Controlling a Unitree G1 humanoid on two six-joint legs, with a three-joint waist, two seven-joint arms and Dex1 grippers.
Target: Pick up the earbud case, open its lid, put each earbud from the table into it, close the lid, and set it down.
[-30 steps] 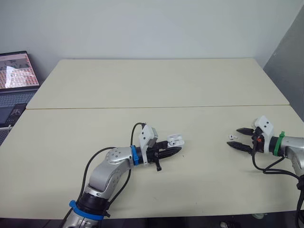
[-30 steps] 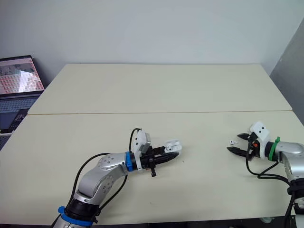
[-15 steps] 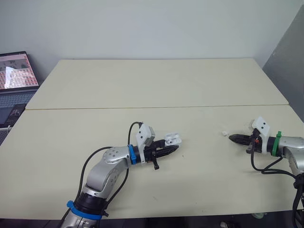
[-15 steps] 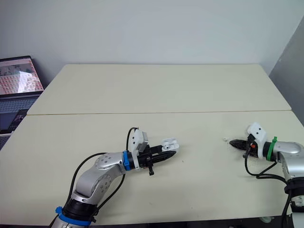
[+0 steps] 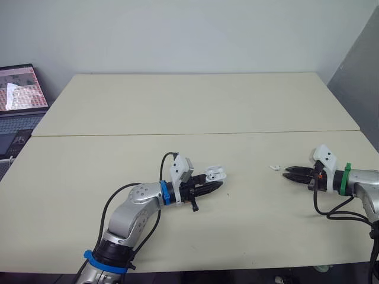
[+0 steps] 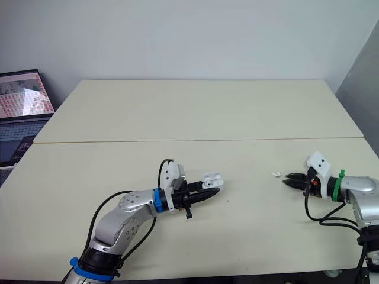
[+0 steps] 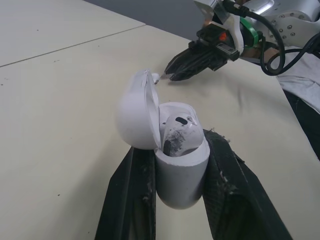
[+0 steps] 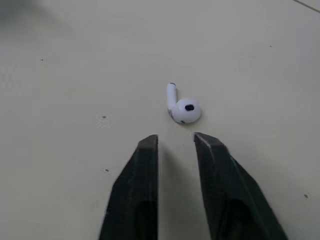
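Observation:
My left gripper [image 5: 218, 184] is shut on the white earbud case [image 5: 215, 175] near the middle of the table. The case [image 7: 180, 165] stands upright between the fingers [image 7: 132, 195], its lid hinged open, with one earbud [image 7: 179, 131] seated inside. A second white earbud [image 8: 182, 107] lies loose on the table, a short way beyond my right gripper [image 8: 176, 139], apart from it. At the right side of the table, the right gripper [image 5: 286, 173] lies low, fingers slightly apart with nothing between them. From the head, the loose earbud [image 5: 274, 167] shows just left of those tips.
An open laptop [image 5: 21, 89] stands off the table's far left. A seam [image 5: 177, 134] runs across where two tabletops meet. The table's right edge [image 5: 370, 139] is close behind my right arm.
The right gripper closed without catching the earbud, then reopened partway. The earbud slid left, from between the fingers to just past the tips. The left gripper kept its hold on the case.

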